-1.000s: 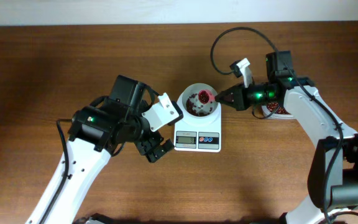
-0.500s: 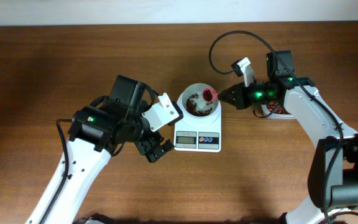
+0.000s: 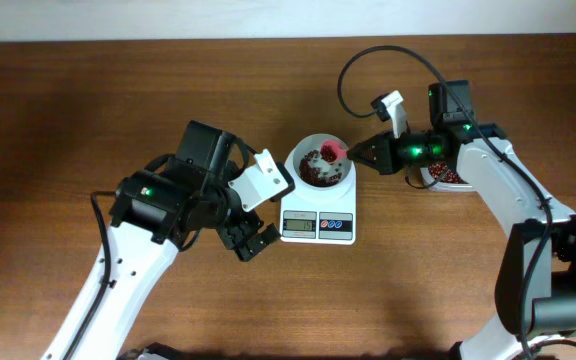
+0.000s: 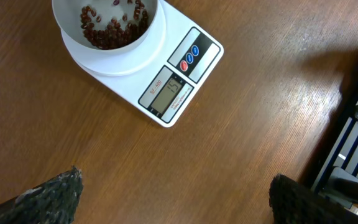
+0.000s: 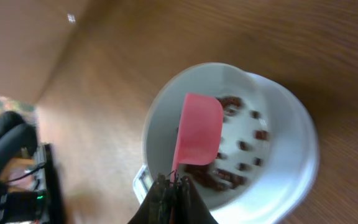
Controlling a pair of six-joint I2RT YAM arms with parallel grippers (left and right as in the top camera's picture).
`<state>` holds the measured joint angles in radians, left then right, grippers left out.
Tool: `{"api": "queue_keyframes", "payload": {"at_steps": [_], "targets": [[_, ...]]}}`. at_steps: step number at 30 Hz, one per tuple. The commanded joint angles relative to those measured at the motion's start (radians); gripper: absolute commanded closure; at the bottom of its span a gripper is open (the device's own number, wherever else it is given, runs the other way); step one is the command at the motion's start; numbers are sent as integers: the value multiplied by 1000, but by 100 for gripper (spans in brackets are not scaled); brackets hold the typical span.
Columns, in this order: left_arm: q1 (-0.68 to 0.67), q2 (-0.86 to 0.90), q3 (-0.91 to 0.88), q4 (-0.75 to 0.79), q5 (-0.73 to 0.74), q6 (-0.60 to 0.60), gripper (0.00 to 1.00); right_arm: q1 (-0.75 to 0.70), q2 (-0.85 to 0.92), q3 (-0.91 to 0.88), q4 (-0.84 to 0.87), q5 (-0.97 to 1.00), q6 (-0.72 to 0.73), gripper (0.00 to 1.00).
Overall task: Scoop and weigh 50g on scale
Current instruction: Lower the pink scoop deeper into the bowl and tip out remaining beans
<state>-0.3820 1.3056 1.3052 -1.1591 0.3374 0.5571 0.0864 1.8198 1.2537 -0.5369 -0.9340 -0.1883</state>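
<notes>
Overhead and wrist views, read from the near edge of the brown wooden table (image 3: 58, 120) to the far edge. Nearest, the left gripper (image 3: 251, 240) hangs above bare wood just left of the scale, its two dark fingers spread wide and grasping nothing. Beside it, at the middle of the table, stands the small white rectangular digital kitchen scale (image 3: 317, 225), with its grey display (image 4: 166, 93) and its red and blue buttons (image 4: 188, 58) on the near side. The display reads 15. On the far part of the scale sits the round white bowl (image 3: 321, 165), holding a shallow layer of dark red beans (image 4: 110, 31). Over the right side of the bowl, inside its rim and above the beans, is the pink plastic scoop (image 5: 197, 134). Its narrow end runs into the right gripper (image 3: 360, 155), whose fingers are clenched on it just outside the bowl. Farther right, partly hidden under the right arm, is the clear plastic tub (image 3: 446, 177) of red beans, well apart from the scale
</notes>
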Motion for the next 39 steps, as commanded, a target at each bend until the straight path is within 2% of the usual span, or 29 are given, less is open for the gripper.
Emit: {"api": "queue_keyframes", "payload": {"at_steps": [1, 7, 9, 10, 12, 13, 15, 20, 21, 22, 23, 25, 28, 32, 35, 39], "targets": [[3, 5, -3, 2, 14, 12, 1, 5, 10, -7, -15, 131, 77, 96], [3, 5, -3, 2, 14, 12, 1, 5, 10, -6, -1, 44, 62, 96], [3, 5, -3, 2, 15, 12, 1, 5, 10, -6, -1, -209, -86, 96], [3, 5, -3, 2, 14, 12, 1, 5, 10, -6, 7, -149, -93, 96], [3, 5, -3, 2, 14, 12, 1, 11, 10, -6, -5, 172, 122, 96], [3, 5, -3, 2, 14, 12, 1, 15, 10, -6, -18, 170, 106, 96], [3, 5, -3, 2, 14, 12, 1, 26, 10, -6, -20, 94, 42, 96], [3, 5, -3, 2, 14, 12, 1, 31, 10, -3, -5, -8, 42, 96], [3, 5, -3, 2, 14, 12, 1, 31, 7, -3, -5, -154, -10, 96], [3, 5, -3, 2, 15, 12, 1, 31, 6, -3, -4, -203, -94, 96], [3, 5, -3, 2, 14, 12, 1, 31, 6, -3, 2, -70, -59, 96], [3, 5, -3, 2, 14, 12, 1, 40, 6, -3, -16, 221, 130, 96], [3, 5, -3, 2, 14, 12, 1, 70, 4, 0, -31, 140, 36, 96], [3, 5, -3, 2, 15, 12, 1, 88, -19, 37, -36, 145, 5, 96], [3, 5, -3, 2, 15, 12, 1, 104, -58, 53, -52, 208, -28, 96], [3, 5, -3, 2, 14, 12, 1, 161, -142, 56, -118, 425, -116, 96]]}}
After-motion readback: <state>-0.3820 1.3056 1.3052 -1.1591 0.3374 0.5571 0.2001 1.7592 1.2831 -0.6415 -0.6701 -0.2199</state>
